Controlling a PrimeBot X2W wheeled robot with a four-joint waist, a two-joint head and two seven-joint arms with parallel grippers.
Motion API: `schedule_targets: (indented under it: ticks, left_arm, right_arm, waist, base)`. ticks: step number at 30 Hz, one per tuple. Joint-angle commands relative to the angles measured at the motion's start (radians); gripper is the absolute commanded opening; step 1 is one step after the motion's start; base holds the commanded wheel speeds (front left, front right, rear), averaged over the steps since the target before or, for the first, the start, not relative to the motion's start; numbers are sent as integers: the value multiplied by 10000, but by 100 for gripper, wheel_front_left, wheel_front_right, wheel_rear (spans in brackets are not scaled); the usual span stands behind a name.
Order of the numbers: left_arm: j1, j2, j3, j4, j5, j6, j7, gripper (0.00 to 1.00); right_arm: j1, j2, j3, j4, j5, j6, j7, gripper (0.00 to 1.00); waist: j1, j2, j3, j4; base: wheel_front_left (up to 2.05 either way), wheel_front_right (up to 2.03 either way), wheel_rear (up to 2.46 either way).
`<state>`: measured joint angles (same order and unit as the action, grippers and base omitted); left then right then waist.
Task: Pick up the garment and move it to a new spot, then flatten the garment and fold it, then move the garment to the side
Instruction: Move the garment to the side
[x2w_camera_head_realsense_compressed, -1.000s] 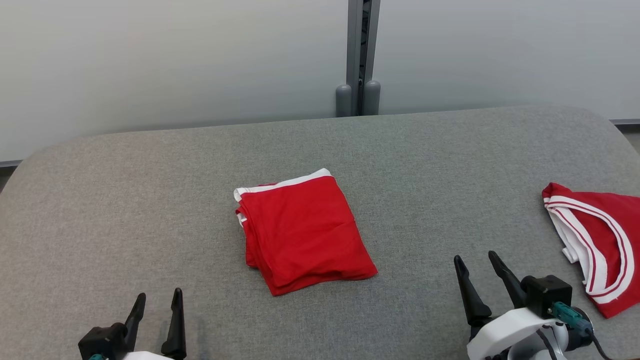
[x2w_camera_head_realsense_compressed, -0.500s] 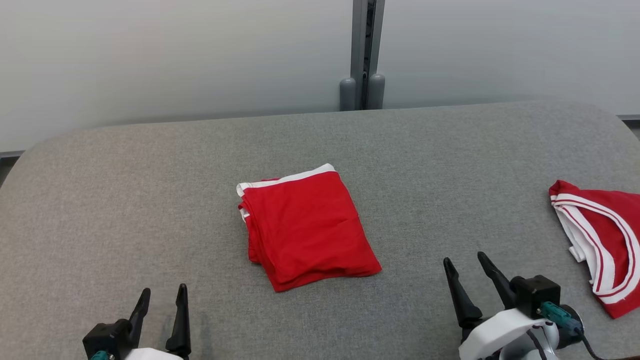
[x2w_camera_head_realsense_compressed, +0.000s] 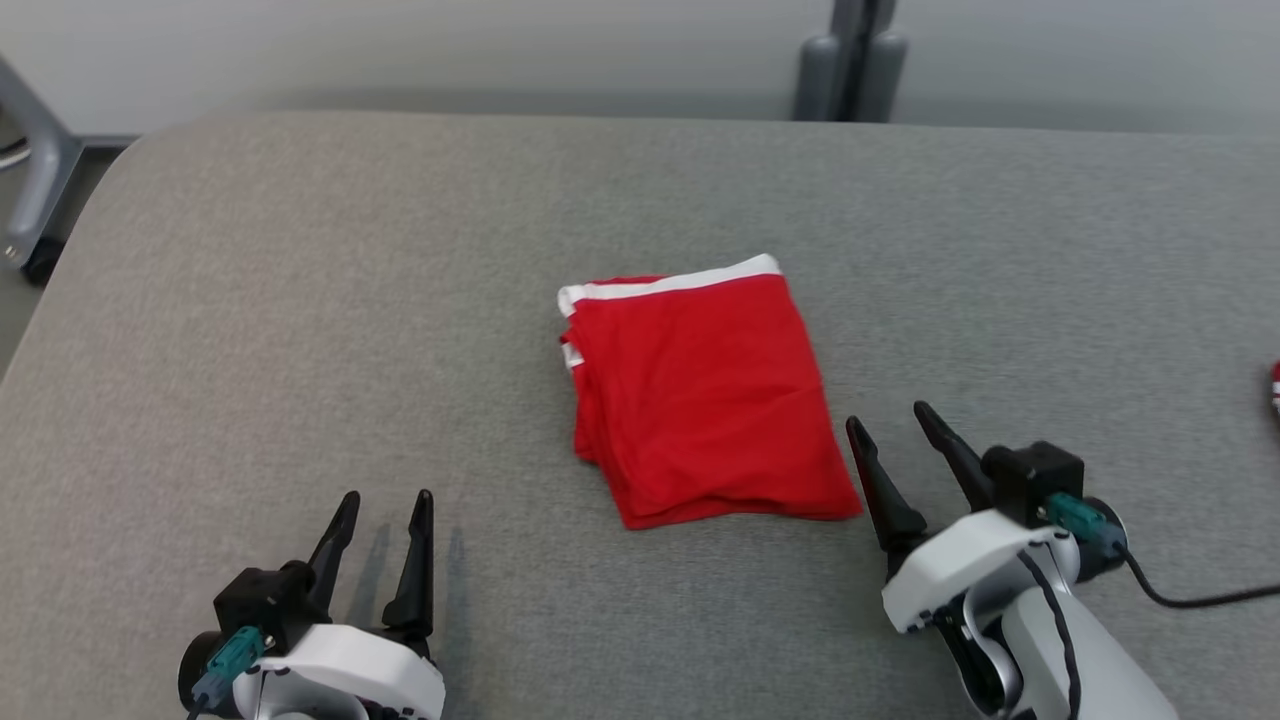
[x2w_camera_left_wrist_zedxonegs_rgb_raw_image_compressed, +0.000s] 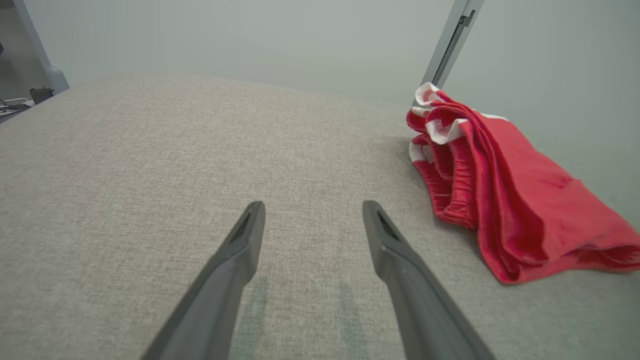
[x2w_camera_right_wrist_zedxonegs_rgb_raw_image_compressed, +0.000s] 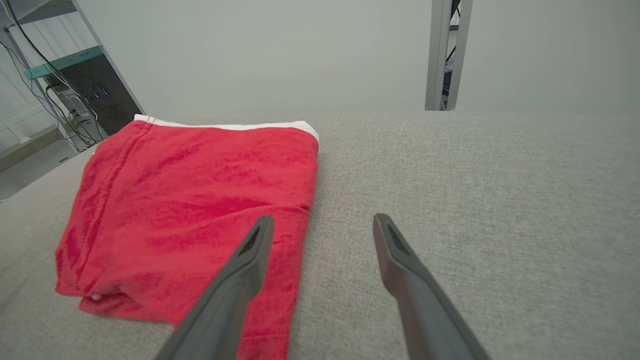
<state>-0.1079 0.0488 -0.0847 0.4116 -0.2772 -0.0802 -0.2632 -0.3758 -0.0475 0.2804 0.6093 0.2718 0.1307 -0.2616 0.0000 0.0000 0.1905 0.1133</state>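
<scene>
The garment (x2w_camera_head_realsense_compressed: 705, 390) is a red piece with a white band, folded into a neat rectangle in the middle of the grey padded table (x2w_camera_head_realsense_compressed: 300, 300). My right gripper (x2w_camera_head_realsense_compressed: 890, 425) stands open just beside its near right corner, not touching it. In the right wrist view the garment (x2w_camera_right_wrist_zedxonegs_rgb_raw_image_compressed: 195, 200) lies left of the open right gripper (x2w_camera_right_wrist_zedxonegs_rgb_raw_image_compressed: 320, 225), whose left finger overlaps its edge. My left gripper (x2w_camera_head_realsense_compressed: 385, 505) stands open near the front left, well apart from the cloth. In the left wrist view the garment (x2w_camera_left_wrist_zedxonegs_rgb_raw_image_compressed: 500, 190) sits off to the right of the left gripper (x2w_camera_left_wrist_zedxonegs_rgb_raw_image_compressed: 312, 210).
A sliver of another red and white cloth (x2w_camera_head_realsense_compressed: 1276, 385) shows at the right edge of the head view. A grey post (x2w_camera_head_realsense_compressed: 850, 60) stands behind the table, and a metal frame leg (x2w_camera_head_realsense_compressed: 35, 170) beyond its left end. Bare grey surface surrounds the garment.
The head camera has turned and dipped, so the whole picture shifted right and up. The right gripper now stands closer to the garment's near right corner. Both grippers stay open.
</scene>
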Motion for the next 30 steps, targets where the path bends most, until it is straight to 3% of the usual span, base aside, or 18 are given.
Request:
schedule_targets:
  ticks: [1, 11, 12, 14, 21, 30]
  left_arm:
    - [-202, 40, -45, -35, -59, 36, -15, 100]
    - [-554, 40, -428, -73, -296, 189, -15, 100]
    - [-554, 40, -439, -81, -309, 199, -13, 100]
    - [-535, 40, -420, -105, -299, 215, -15, 100]
    - [-343, 35, -122, -115, -122, 187, -15, 100]
    - [-390, 46, 382, -66, 337, -49, -13, 100]
  right_arm:
    - [-260, -69, 97, 171, 100, 0, -41, 100]
    - [-2282, -69, 335, 2750, 694, 0, -37, 100]
    - [-2343, -68, 472, 2956, 908, 0, -26, 72]
    - [-2476, -54, 756, 3250, 1193, 0, -5, 0]
    - [-2447, -97, 759, 3036, 1602, -2, -16, 0]
    - [-1451, -74, 625, 2254, 1718, -2, -22, 0]
  waist:
    - [0, 0, 429, 457]
    - [0, 0, 961, 1274]
    - [0, 0, 968, 1309]
    - [0, 0, 978, 1342]
    - [0, 0, 794, 902]
    - [0, 0, 238, -1079]
  base:
    - [0, 0, 0]
    - [0, 0, 0]
    - [0, 0, 0]
    - [0, 0, 0]
    - [0, 0, 0]
    - [0, 0, 0]
